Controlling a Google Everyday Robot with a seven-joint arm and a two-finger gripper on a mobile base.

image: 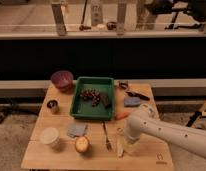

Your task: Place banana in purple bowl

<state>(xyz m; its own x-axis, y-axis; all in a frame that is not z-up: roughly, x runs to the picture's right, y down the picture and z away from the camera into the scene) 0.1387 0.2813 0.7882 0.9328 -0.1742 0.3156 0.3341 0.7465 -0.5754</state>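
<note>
At the counter's (151, 159) front edge, the gripper (128, 145) sits low against the banana (119, 144), which lies just right of the fork (106, 136). Whether it is open or has hold of the fruit cannot be told. The step in hand looks like the grasp. Next comes a secure lift, then a carry over the tray (93, 78) to the bowl (62, 80), far left. The arm (171, 135) reaches in from the right, wrist bent down.

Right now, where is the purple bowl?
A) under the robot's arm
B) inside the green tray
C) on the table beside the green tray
C: the purple bowl sits on the table at a far corner, just outside the green tray, while the tool is down at the near edge by the banana.
</note>
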